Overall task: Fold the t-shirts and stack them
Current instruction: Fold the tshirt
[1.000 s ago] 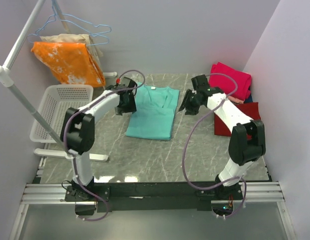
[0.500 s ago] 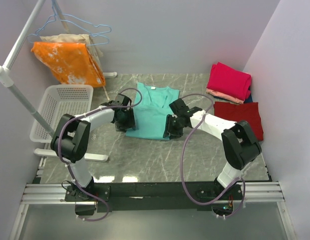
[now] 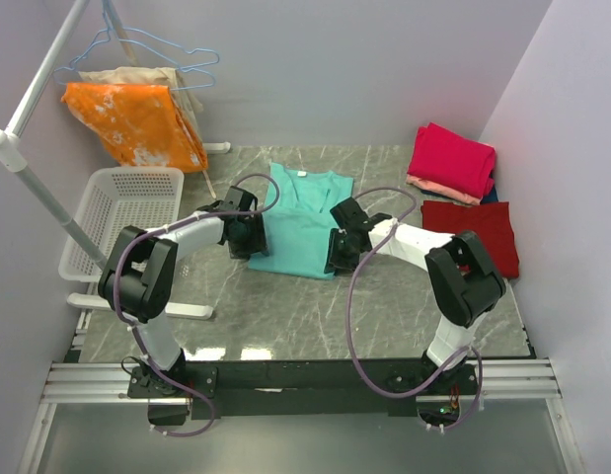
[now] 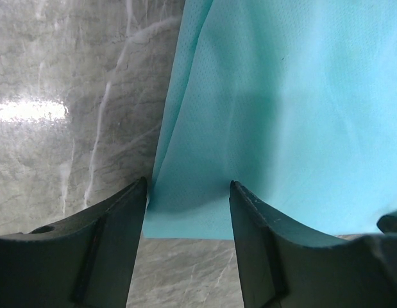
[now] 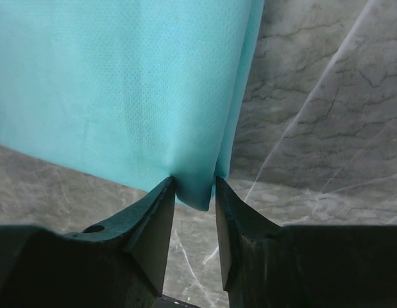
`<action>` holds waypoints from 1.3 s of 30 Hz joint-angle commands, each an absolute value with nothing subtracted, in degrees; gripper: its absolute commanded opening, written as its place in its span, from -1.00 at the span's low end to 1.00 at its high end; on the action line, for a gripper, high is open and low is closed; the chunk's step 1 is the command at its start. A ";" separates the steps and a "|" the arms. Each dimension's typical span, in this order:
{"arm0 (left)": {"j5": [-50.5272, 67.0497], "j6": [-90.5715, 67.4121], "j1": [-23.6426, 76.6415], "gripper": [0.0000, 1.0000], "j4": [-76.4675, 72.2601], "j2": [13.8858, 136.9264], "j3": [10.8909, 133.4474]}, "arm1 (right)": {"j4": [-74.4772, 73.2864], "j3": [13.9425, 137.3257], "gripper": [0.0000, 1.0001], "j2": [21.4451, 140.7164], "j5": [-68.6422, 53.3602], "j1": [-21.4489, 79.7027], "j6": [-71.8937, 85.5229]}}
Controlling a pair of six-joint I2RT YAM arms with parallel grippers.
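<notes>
Folding this one begins on the marble table (image 3: 285, 316), where the teal t-shirt (image 3: 303, 219) lies flat. Its collar is on the far side of both sets of jaws and its bottom hem is right at them. Well outside the right jaws lie the dark red t-shirt (image 3: 475, 232) and the magenta-pink t-shirt (image 3: 451, 158), so that side looks like where your stack belongs.

Your left gripper (image 4: 188, 186) stands wide. One hem corner lies between its jaws and nothing is pinched yet. Your right gripper (image 5: 195, 183) is narrow and is still closing on the other hem corner, with the cloth puckering at both jaws.

To do this step well, close the left jaws on every layer at that corner, not only the top one. The side fold shows just inside the jaw, so take it in too. Match the depth of bite on both sides, then lift the two corners evenly so the hem stays straight. Watch that neither corner slips before you carry it towards the collar.
</notes>
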State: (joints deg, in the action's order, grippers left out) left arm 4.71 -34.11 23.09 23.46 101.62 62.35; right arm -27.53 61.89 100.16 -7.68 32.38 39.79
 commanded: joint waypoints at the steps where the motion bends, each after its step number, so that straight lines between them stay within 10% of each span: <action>1: 4.92 -34.01 23.03 0.20 26.54 102.04 62.58 | -25.58 61.00 -0.26 100.90 -6.94 32.96 40.96; 20: 5.01 -34.89 23.03 0.17 32.26 99.23 60.38 | -26.19 60.12 -0.59 103.10 -7.29 34.10 41.75; 39: 5.63 -35.60 23.03 -0.40 30.06 102.57 59.41 | -27.25 60.47 -0.70 103.97 -6.77 34.10 42.10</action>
